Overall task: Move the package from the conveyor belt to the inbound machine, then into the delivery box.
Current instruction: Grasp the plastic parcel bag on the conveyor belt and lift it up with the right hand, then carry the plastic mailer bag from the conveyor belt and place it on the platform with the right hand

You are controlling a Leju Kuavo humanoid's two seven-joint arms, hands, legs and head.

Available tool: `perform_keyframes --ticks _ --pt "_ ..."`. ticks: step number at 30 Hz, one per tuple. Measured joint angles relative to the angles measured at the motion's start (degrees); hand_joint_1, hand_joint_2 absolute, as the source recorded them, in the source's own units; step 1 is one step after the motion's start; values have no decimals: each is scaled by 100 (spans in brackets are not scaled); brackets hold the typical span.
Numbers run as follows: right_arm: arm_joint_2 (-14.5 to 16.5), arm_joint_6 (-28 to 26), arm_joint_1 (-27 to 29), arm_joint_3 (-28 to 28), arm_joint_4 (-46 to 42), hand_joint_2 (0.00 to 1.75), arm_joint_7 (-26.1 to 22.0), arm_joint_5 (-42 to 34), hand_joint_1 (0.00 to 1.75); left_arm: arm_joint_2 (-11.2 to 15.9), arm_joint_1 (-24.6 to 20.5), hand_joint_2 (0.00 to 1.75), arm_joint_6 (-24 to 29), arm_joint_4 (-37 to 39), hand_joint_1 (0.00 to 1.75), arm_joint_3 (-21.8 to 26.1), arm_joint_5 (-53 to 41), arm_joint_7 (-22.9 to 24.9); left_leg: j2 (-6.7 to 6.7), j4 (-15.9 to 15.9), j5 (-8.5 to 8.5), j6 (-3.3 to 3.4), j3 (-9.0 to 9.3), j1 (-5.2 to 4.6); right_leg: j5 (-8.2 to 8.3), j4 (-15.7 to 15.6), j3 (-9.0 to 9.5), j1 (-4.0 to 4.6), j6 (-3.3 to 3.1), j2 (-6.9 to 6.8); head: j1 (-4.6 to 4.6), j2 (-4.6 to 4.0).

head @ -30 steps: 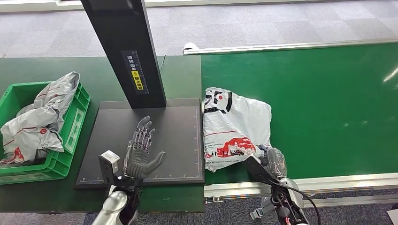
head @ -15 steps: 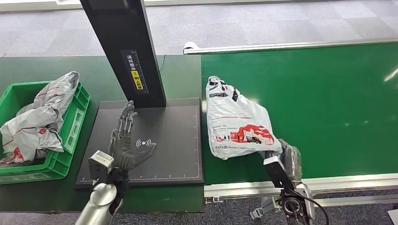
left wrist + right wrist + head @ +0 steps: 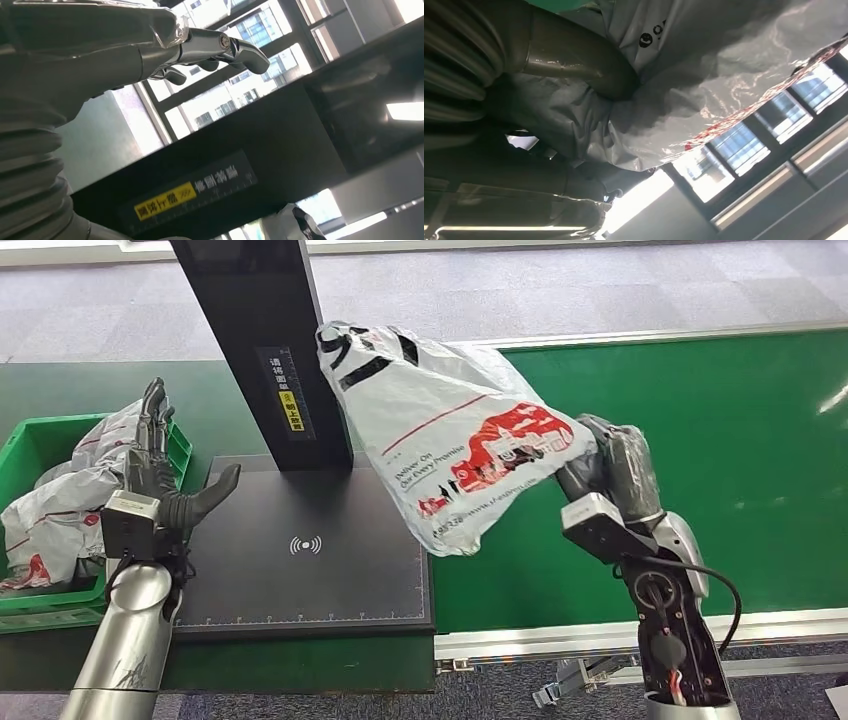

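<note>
Two hands in play, and the right hand (image 3: 600, 472) has the package (image 3: 450, 425) clamped by one edge, lifted clear of the belt (image 3: 700, 440) and hanging in the air. In the right wrist view the thumb and fingers (image 3: 574, 65) are bunched into the grey plastic (image 3: 704, 65), so that grip looks firm. The left hand (image 3: 160, 495) stands upright at the near left edge of the pad (image 3: 310, 540), fingers spread, holding nothing. Its wrist view shows the fingers (image 3: 220, 47) apart against the bright windows.

Further out, the package's loose end drapes over the right side of the pad, just beside the post (image 3: 265, 350), not yet touching the pad. So the pickup is done, I'd say, and the carry to the machine is partway through. Set-down on the pad is left, then the move into the green box (image 3: 150, 530) at far left, where other grey bags (image 3: 80, 500) already lie. Beyond it all, the belt runs on to the right and grey floor (image 3: 600, 290) lies behind
</note>
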Motion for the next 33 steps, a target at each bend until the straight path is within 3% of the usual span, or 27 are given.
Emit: perform_keyframes --ticks 5,12,19,23,33 --pt "202 92 -953 947 790 175 247 -84 175 99 -300 175 -48 329 0 174 -60 26 5 0 4 -6 1 4 -1 3 -4 5 -2 2 -1 0" --pt "363 372 -1340 1537 1397 175 354 -315 175 184 -401 175 -58 514 0 270 -71 33 8 0 2 -6 -8 3 -2 4 -5 3 -2 7 3 0" --pt "1380 812 -1582 2330 3135 175 178 -677 175 338 -631 175 -161 728 0 445 50 150 15 -1 5 -13 0 18 -3 12 -11 17 -7 13 1 0" --pt "1828 913 -1602 2629 3892 175 82 -894 6 391 -654 175 -201 795 0 601 4 189 15 -1 5 -18 -2 23 -7 15 -13 21 -12 13 2 0" --pt "2223 1686 -1811 3023 4747 175 339 -1378 0 427 -696 175 -281 857 0 855 -304 317 11 0 5 -18 -5 18 -6 13 -13 17 -12 11 3 0"
